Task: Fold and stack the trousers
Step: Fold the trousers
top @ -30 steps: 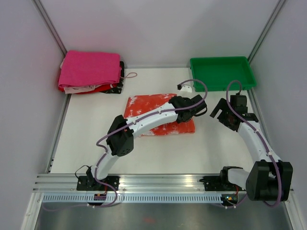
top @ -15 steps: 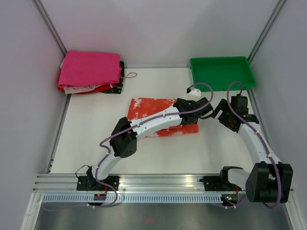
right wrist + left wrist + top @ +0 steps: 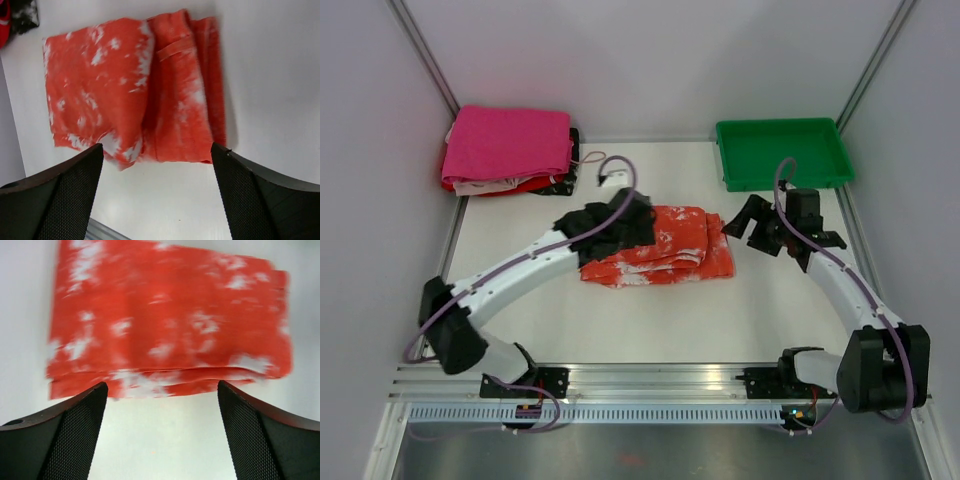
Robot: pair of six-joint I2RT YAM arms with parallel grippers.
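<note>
The red trousers with white blotches [image 3: 670, 248] lie folded in a compact bundle at the middle of the table. My left gripper [image 3: 620, 226] hovers over their left end, open and empty. In the left wrist view the trousers [image 3: 170, 315] fill the upper half, and their layered edge lies just past my left gripper [image 3: 161, 386]. My right gripper [image 3: 738, 223] hangs open just off their right end. The right wrist view shows the folded trousers [image 3: 135, 85] ahead of my right gripper [image 3: 157, 146], with bare table between the fingers.
A stack of folded clothes with a pink piece on top [image 3: 508, 145] sits at the back left corner. A green tray [image 3: 782, 150] stands at the back right. Grey walls close in both sides, and a metal rail [image 3: 650, 380] runs along the near edge.
My left gripper has opened, let go of the trousers and swung from their right end to their left end. The trousers lie in a bundle about as wide as before. My right gripper has moved slightly left.
</note>
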